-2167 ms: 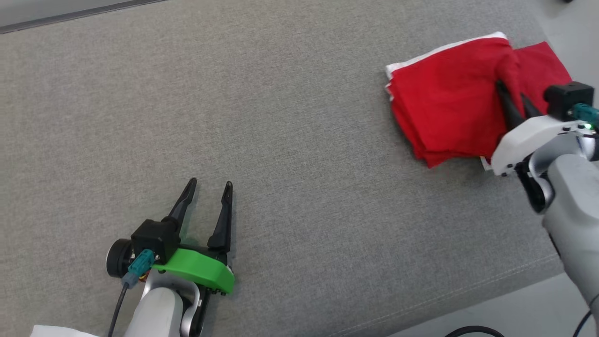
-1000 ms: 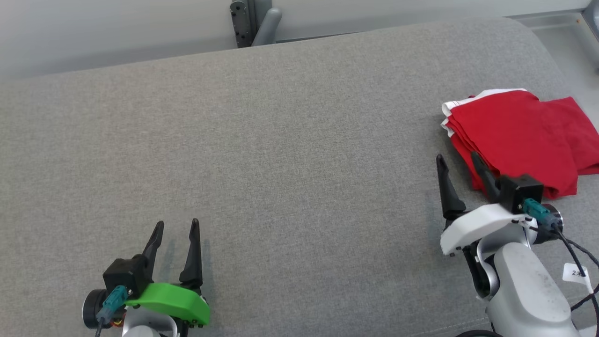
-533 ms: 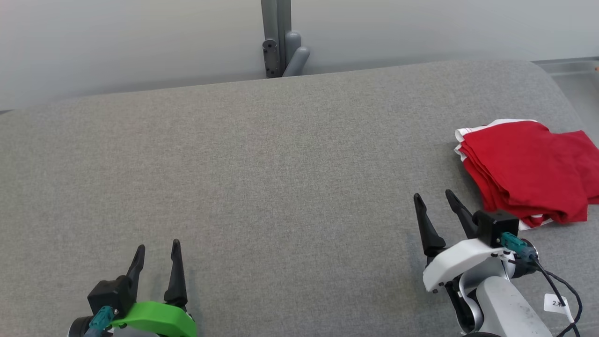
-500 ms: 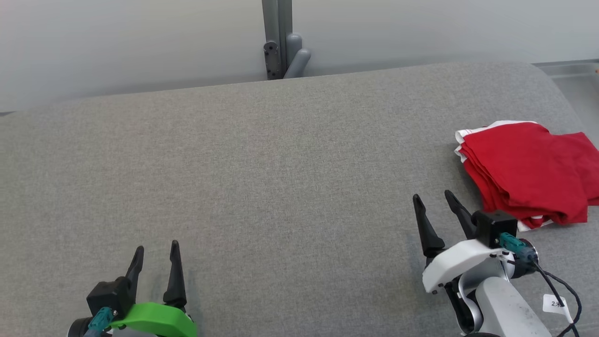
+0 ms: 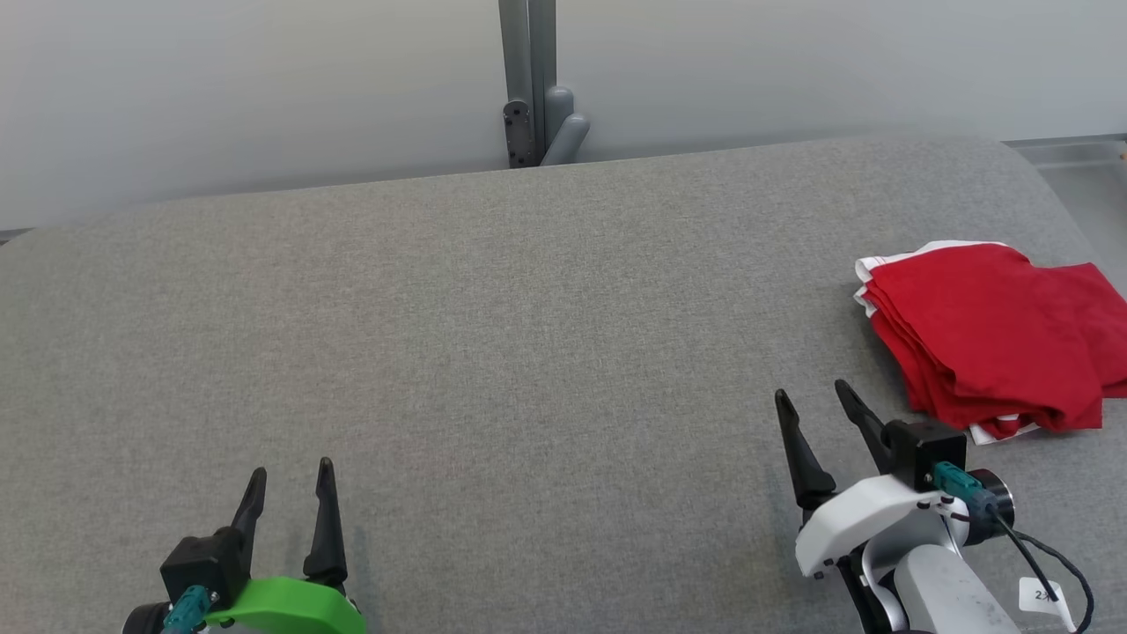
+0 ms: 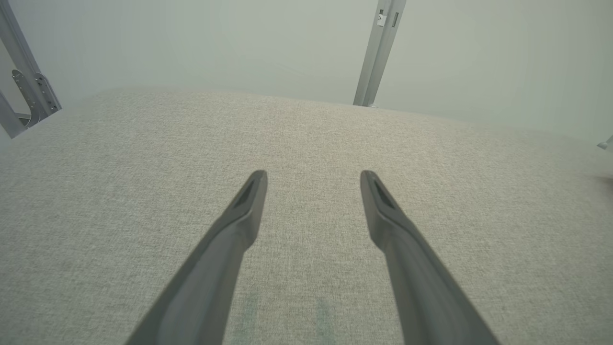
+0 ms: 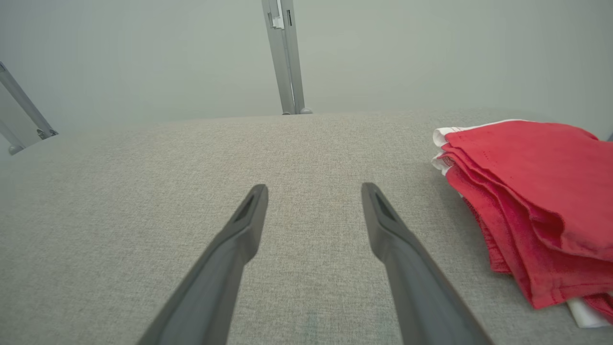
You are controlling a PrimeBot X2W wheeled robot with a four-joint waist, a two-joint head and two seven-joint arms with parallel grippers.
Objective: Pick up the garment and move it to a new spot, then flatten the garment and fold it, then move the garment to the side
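The folded red garment [image 5: 990, 330] with white trim lies in a stacked pile at the right edge of the grey cushioned surface [image 5: 528, 352]; the right wrist view shows the garment [image 7: 536, 191] at the right. My right gripper [image 5: 812, 394] is open, empty, a little left of and nearer than the pile, not touching it; its fingers [image 7: 239, 235] point over bare fabric. My left gripper [image 5: 290, 471] is open and empty at the lower left, far from the garment, with its fingers [image 6: 244, 215] above bare fabric.
A grey metal post [image 5: 528, 84] with a bracket stands behind the surface against a pale wall. The surface's rounded right end [image 5: 1057, 202] drops off just beyond the garment. Another angled metal strut [image 6: 28, 91] shows at the far left.
The right gripper has let go of the garment and drawn back to the left and nearer, now open. The head camera tilted up, so the whole scene shifted. The garment lies still.
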